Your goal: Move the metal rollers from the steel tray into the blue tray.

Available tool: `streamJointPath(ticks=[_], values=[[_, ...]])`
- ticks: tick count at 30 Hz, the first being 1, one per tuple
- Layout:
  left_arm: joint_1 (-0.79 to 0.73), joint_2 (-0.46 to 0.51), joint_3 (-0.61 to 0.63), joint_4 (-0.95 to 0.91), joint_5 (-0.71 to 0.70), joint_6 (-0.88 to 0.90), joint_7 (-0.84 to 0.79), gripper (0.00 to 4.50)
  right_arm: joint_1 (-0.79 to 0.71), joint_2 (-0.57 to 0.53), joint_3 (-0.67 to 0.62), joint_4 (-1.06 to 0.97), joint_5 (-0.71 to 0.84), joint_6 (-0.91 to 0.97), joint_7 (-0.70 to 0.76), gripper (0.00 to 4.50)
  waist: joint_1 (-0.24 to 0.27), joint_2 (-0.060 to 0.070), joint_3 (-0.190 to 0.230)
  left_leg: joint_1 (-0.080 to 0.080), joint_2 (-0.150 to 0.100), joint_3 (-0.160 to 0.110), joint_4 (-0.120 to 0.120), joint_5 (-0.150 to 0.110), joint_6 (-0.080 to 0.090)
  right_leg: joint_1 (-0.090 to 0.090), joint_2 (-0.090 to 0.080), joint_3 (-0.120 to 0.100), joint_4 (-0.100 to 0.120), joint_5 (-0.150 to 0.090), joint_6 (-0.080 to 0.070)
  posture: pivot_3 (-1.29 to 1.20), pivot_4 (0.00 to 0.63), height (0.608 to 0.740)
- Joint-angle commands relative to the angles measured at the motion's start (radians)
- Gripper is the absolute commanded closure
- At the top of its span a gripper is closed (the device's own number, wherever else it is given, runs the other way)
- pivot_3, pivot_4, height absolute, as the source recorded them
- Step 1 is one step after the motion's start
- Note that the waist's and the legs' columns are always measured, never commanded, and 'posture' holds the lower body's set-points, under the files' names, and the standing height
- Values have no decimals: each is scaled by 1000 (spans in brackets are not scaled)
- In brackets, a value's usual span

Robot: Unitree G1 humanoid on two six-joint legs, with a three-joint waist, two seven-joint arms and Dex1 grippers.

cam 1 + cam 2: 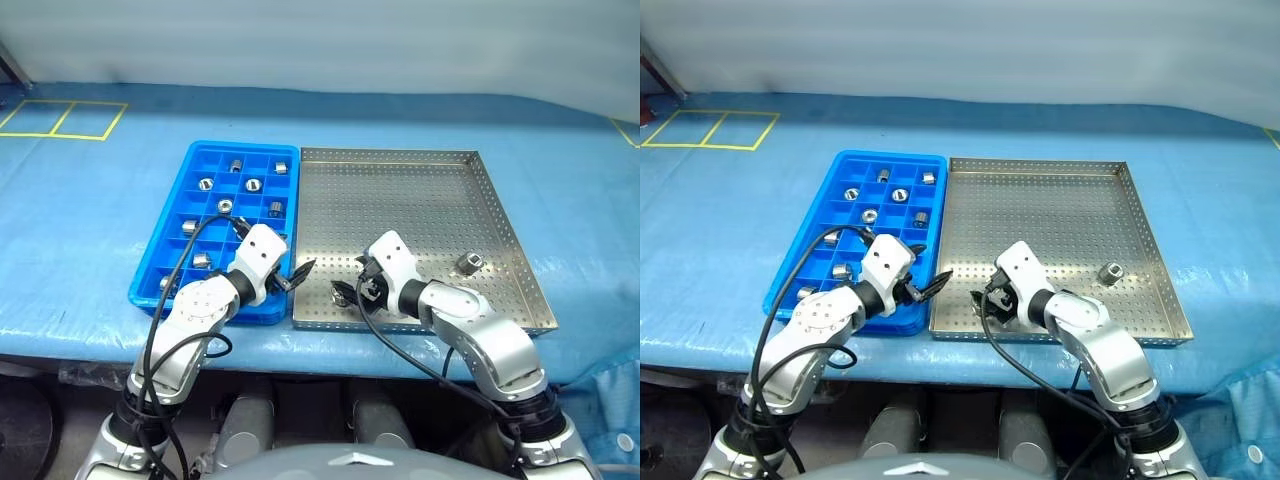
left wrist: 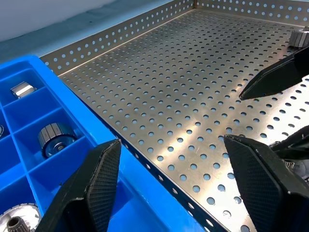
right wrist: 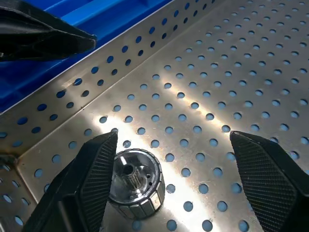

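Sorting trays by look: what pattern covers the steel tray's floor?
Rows of small round holes across grey metal, on the steel tray; clearest in the right wrist view.

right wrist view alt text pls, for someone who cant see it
The open right gripper hovers over the steel tray, one metal roller lying on end beside one of its fingers. The blue tray borders the steel rim, with the left gripper's fingertip above it.
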Motion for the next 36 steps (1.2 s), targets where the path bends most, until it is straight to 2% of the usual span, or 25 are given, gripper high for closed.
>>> streamJointPath(ticks=[1, 8, 11, 16, 22, 27, 32, 36], values=[[-9, -3, 0, -46, -3, 0, 3, 802, 3, -6, 26, -41, 15, 12, 14, 569, 0, 0, 0, 0, 0, 0, 0, 0, 0, 0, 0, 0, 0, 0, 0, 146, 150, 740], [-2, -2, 4, -49, -2, 6, 5, 802, 11, -14, 43, -11, 7, 36, 3, 569, 3, 0, 0, 0, 0, 0, 0, 0, 0, 0, 0, 0, 0, 0, 0, 149, 150, 740], [-4, -4, 4, -47, -2, 7, 6, 802, 7, -10, 36, 6, -3, 39, -14, 1189, 6, 0, 0, 0, 0, 0, 0, 0, 0, 0, 0, 0, 0, 0, 0, 152, 150, 740], [-4, -4, 5, -48, -2, 7, 7, 802, -2, -12, 33, 1, -2, 36, -15, 2781, 11, 0, 0, 0, 0, 0, 0, 0, 0, 0, 0, 0, 0, 0, 0, 152, 150, 740], [0, -1, 17, -64, -7, 11, 8, 802, -28, -7, 13, -6, -4, 21, -22, 2797, 12, 0, 0, 0, 0, 0, 0, 0, 0, 0, 0, 0, 0, 0, 0, 165, 150, 740], [10, 0, 53, -175, -2, 63, 49, 802, -111, 5, 5, -1, 0, -5, -18, 2797, 15, -1, 0, 0, 0, 0, 0, 0, 0, 0, 0, 0, 0, 0, 0, 213, 150, 740], [40, 5, 131, -290, 23, 158, 132, 802, -212, 40, 57, 39, 2, -47, 18, 2797, 28, -1, 0, 0, 0, -1, -1, 0, 0, 0, 1, 0, 0, 0, 0, 274, 150, 740], [93, 45, 211, -391, 33, 250, 161, 802, -293, 93, 116, 98, -4, -93, 54, 2797, 42, -1, 0, 0, 1, -1, -1, 0, 0, 0, 1, -1, 0, 0, 0, 325, 150, 740]])
